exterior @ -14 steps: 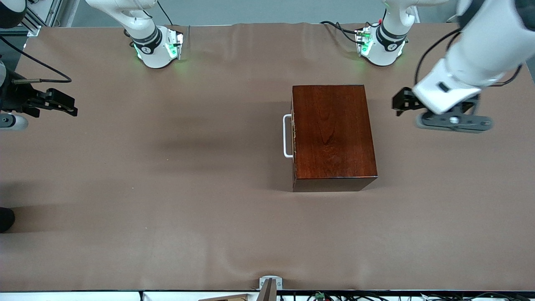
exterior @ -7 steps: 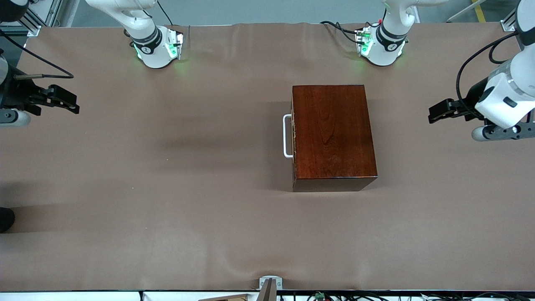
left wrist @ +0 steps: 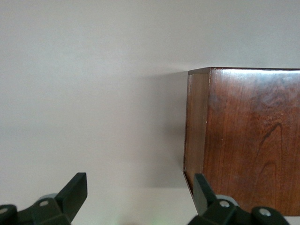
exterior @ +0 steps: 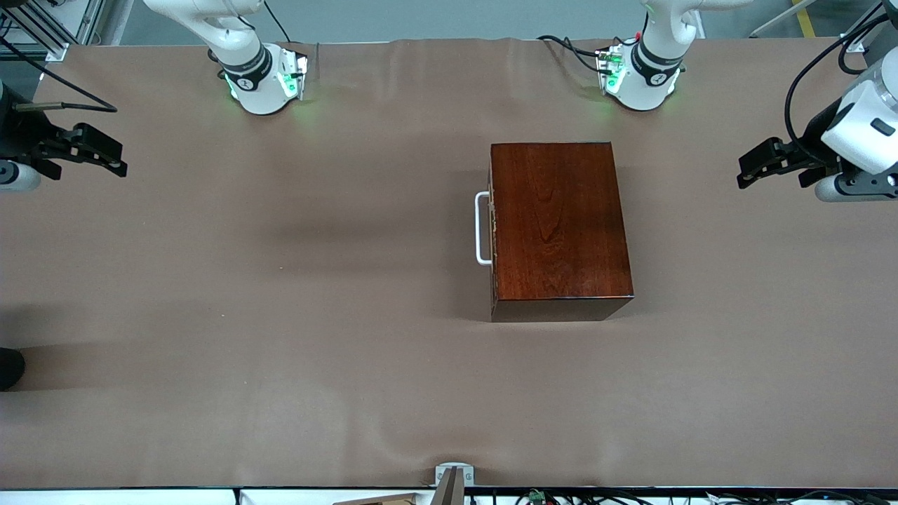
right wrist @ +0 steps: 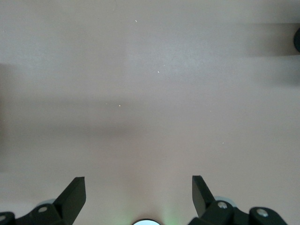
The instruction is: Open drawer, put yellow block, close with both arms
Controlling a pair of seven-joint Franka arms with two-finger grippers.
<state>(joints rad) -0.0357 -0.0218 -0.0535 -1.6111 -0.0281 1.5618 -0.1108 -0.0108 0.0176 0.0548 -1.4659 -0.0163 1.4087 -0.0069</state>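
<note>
The dark reddish-brown box (exterior: 558,224) stands on the table, and its drawer is shut. Only the drawer's white bar handle (exterior: 480,228) shows, facing the right arm's end of the table. The yellow block is out of view. My left gripper (exterior: 749,167) hovers open and empty over the left arm's end of the table, well apart from the box. In the left wrist view that gripper (left wrist: 139,192) points down at bare cloth beside the box (left wrist: 248,140). My right gripper (exterior: 116,156) hangs open and empty over the right arm's end of the table; in its wrist view the gripper (right wrist: 139,194) has only bare cloth under it.
A brown cloth (exterior: 280,315) covers the whole table. The two green-lit arm bases (exterior: 263,77) (exterior: 638,73) stand along the edge farthest from the front camera. A small metal bracket (exterior: 454,477) sits at the nearest edge. A dark object (exterior: 10,366) pokes in near the right arm's end.
The left arm has pulled away from beside the box toward its own end of the table. The right gripper has drifted slightly toward the bases. The box and drawer have not moved.
</note>
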